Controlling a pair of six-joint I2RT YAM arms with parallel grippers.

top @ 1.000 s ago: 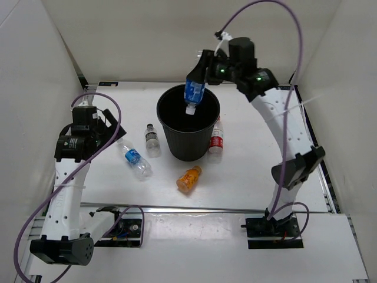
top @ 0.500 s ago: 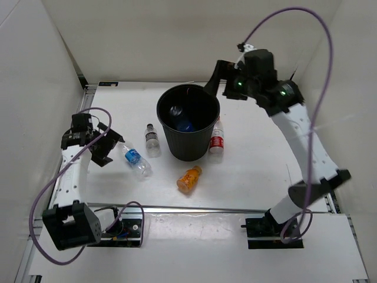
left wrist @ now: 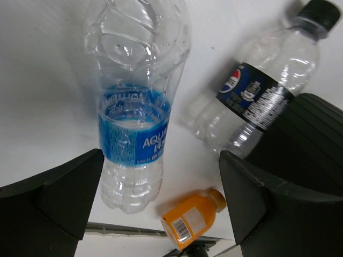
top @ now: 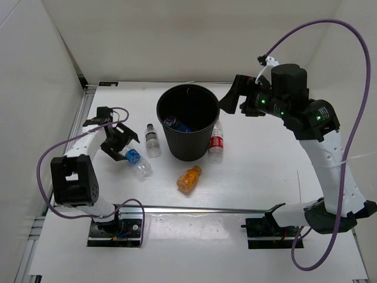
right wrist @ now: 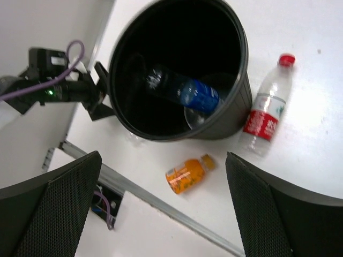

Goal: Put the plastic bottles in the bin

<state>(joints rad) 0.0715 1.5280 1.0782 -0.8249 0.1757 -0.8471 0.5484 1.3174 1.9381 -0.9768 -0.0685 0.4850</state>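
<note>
The white table carries the bin, which stands upright toward the far middle. Just left of it lies the black-capped bottle, on its side with its cap pointing to the far side. Further left and a little nearer lies the blue-labelled bottle, set on a diagonal, its clear body dented. The red-labelled bottle lies close against the bin's right side, red cap to the far side. The stubby orange bottle lies on its side near of the bin, apart from it.
</note>
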